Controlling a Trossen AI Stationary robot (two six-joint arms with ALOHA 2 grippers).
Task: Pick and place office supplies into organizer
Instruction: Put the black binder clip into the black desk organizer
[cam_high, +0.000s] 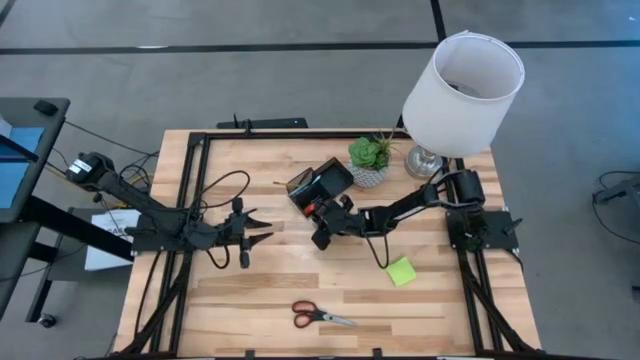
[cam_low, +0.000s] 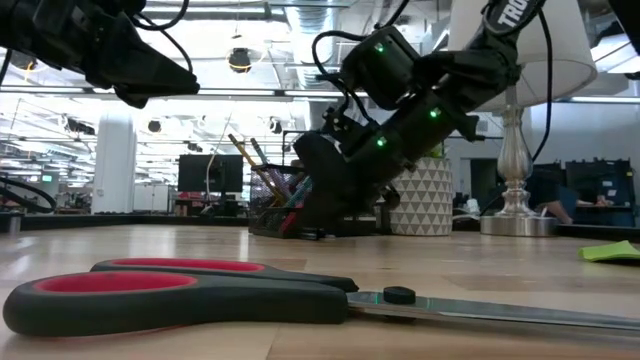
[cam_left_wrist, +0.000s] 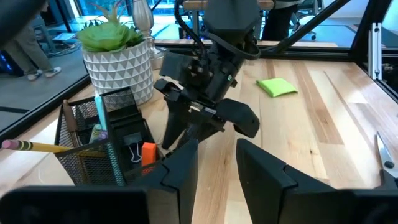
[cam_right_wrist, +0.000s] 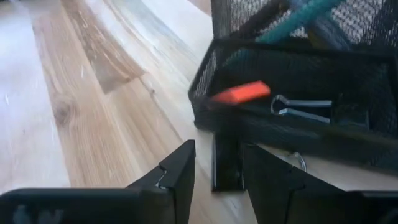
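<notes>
The black mesh organizer (cam_high: 320, 184) stands on the table in front of the plant. It holds pens, a pencil and a small orange item (cam_right_wrist: 239, 92). My right gripper (cam_high: 322, 232) is open and low, just at the organizer's near wall (cam_right_wrist: 280, 134). A small black piece with a wire loop (cam_right_wrist: 227, 163) lies on the table between its fingertips; I cannot tell if they touch it. My left gripper (cam_high: 256, 232) is open and hovers to the left, pointing at the organizer (cam_left_wrist: 102, 146). The red-handled scissors (cam_high: 320, 316) and the lime-green sticky pad (cam_high: 401, 271) lie flat on the table.
A potted plant in a white patterned pot (cam_high: 369, 160) stands right behind the organizer. A lamp with a white shade (cam_high: 462, 88) occupies the far right corner. A black frame (cam_high: 190, 190) runs along the table's edges. Bare wood lies between the scissors and both grippers.
</notes>
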